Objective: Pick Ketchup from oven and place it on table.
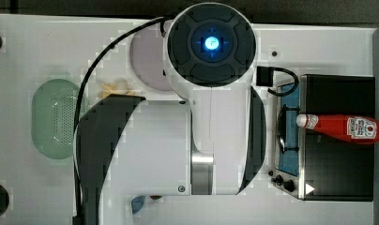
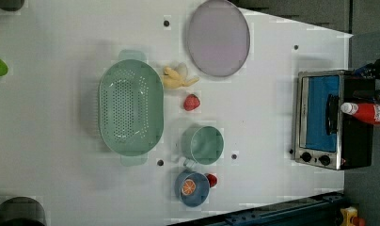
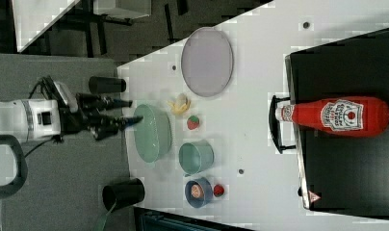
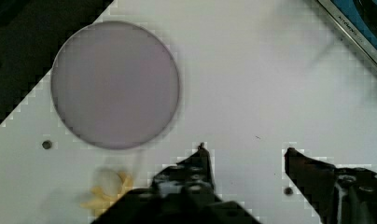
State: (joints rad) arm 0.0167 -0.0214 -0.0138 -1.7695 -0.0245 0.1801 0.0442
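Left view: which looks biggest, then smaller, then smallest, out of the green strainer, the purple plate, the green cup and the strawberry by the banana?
1. Green strainer
2. Purple plate
3. Green cup
4. Strawberry

You have a wide strip of bare white tabletop [image 2: 263,108] between the boxy black toaster oven [image 2: 355,155] and the clutter. On the far side of that strip stand a round grey-lilac plate [image 2: 218,37], a yellow peeled banana toy [image 2: 176,79], a red strawberry [image 2: 191,102], a green mug [image 2: 207,145] and a perforated green colander [image 2: 130,107] — all well apart from the oven. The slim red ketchup bottle [image 3: 339,116] lies across the oven's black top, nothing beside it.
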